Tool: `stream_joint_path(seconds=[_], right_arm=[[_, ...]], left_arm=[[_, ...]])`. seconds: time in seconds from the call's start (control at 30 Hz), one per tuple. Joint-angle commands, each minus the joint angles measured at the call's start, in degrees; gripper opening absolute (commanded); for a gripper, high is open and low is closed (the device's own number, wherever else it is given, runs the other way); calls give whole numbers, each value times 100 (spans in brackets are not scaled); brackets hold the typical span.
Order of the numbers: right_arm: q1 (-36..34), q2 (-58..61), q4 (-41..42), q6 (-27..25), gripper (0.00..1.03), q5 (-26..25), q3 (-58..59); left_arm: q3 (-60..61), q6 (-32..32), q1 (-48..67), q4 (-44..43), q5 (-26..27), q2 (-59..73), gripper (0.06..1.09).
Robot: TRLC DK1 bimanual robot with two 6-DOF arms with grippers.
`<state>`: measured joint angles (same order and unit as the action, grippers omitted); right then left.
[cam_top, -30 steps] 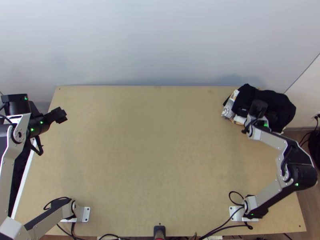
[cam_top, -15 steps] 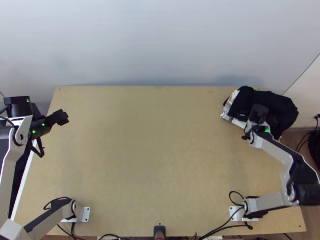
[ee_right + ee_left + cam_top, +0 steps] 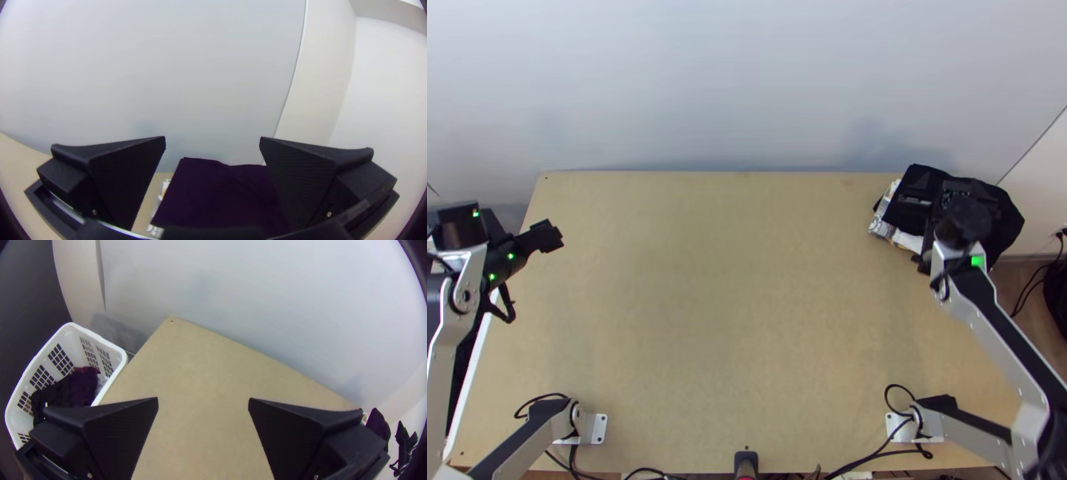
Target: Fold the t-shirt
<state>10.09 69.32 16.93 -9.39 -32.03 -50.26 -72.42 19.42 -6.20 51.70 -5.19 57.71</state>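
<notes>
Lifting its claw, the right arm (image 3: pixel 999 332) drops its elbow outward past the edge of the counter (image 3: pixel 731 304), its wrist above a black garment (image 3: pixel 1007 216) at the far right corner, while the left arm (image 3: pixel 455 300) barely shifts. That garment, likely the t-shirt, lies flat-looking on paler cloth (image 3: pixel 883 228). From the left wrist, the left claw (image 3: pixel 203 398) is spread and empty near a white laundry basket (image 3: pixel 69 335). From the right wrist, the right claw (image 3: pixel 213 138) gapes, gripping nothing, suggesting a finished fold and a retreat.
</notes>
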Motion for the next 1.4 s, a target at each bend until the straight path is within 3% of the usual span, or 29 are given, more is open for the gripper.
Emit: stream_joint_path(seconds=[0.0,0.23,0.5,0.73,0.87,1.2,1.3,1.37], right_arm=[[688,-1184,-67,543,98,13,869],[1215,-2564,30,912,98,584,2477],[1610,-3979,-5,640,98,900,3954],[1566,-4471,-524,596,98,988,4551],[1558,-5508,-1262,482,98,988,4947],[1347,-6950,-1332,77,98,980,5017],[1347,-6941,-1350,-678,98,988,5017],[1373,-6941,-1350,-696,98,988,5017]], left_arm=[[853,-290,40,-679,-114,-858,104],[2215,-632,-40,-1171,-316,-2080,104],[4043,-1353,-92,-2041,-430,-3987,104],[5071,-1608,-40,-2648,-360,-5112,104],[5537,-1599,119,-2929,-272,-5596,104],[5906,-1608,233,-2850,-184,-5771,104],[5906,-1608,198,-2850,-184,-5771,104],[5915,-1617,198,-2850,-184,-5771,104]])
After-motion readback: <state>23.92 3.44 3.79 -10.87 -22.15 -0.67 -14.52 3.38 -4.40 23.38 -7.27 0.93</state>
